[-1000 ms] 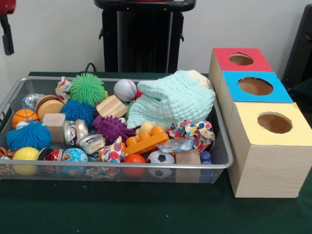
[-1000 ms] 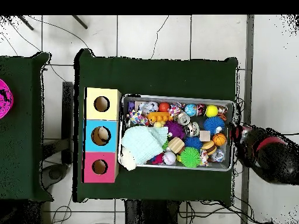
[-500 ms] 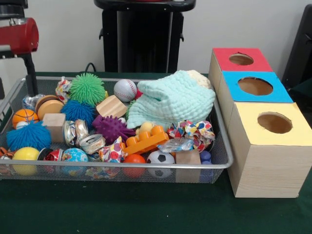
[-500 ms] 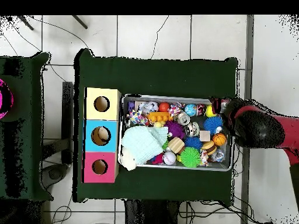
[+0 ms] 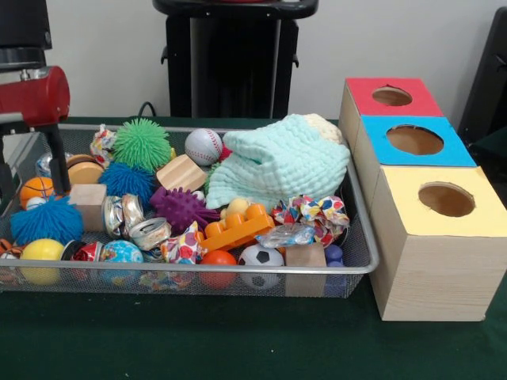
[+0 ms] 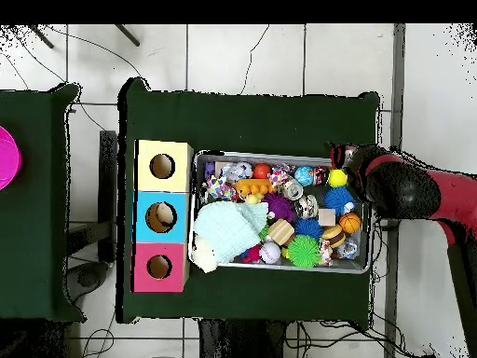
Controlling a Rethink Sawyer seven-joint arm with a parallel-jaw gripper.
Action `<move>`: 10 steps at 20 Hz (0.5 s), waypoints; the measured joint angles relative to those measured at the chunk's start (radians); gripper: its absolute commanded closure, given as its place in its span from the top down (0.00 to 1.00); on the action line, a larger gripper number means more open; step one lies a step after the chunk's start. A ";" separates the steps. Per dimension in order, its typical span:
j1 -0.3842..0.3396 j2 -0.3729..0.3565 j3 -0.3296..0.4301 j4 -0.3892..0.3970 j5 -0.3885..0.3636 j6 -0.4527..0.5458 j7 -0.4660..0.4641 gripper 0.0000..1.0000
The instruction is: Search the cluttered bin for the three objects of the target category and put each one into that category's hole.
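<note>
So the arm (image 5: pixel 32 95) is hanging over the left end of the bin (image 5: pixel 238 271) as I see it from across the table, a red chunk with a dark post running down just left of the wooden block (image 5: pixel 87 202). From overhead the red and black arm (image 6: pixel 401 189) covers that end's rim, next to the yellow ball (image 6: pixel 337 177). The gripper (image 6: pixel 341 155) is hanging open above the toys; its tip is a dark blob at the bin's corner, and it's not holding or touching anything.

The bin is packed: green spiky ball (image 5: pixel 142 144), two blue spiky ones (image 5: pixel 46 219), a purple one (image 5: pixel 181 207), baseball (image 5: pixel 203 146), orange brick (image 5: pixel 238 227), soccer ball (image 5: pixel 261 256), crushed cans (image 5: pixel 136 220), and a mint cloth (image 5: pixel 277 162) heaped at the end nearest the boxes.

As for plush toys, I can't pick one out for sure. A pale fuzzy bit (image 5: pixel 323 127) pokes out from behind the cloth, too hidden to call.

The red box (image 5: pixel 390 96) sits farthest back in the row of three, beside the bin, its hole (image 5: pixel 391 96) open and dark.
</note>
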 measured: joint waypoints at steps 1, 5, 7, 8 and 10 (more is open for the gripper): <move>0.001 0.011 0.000 -0.010 0.000 0.000 0.000 1.00; 0.000 0.037 -0.001 -0.036 -0.009 0.000 0.000 1.00; 0.000 0.049 -0.001 -0.047 -0.021 0.000 0.000 1.00; 0.000 0.057 -0.001 -0.053 -0.031 0.000 0.000 1.00; 0.001 0.068 -0.004 -0.059 -0.046 0.000 0.000 1.00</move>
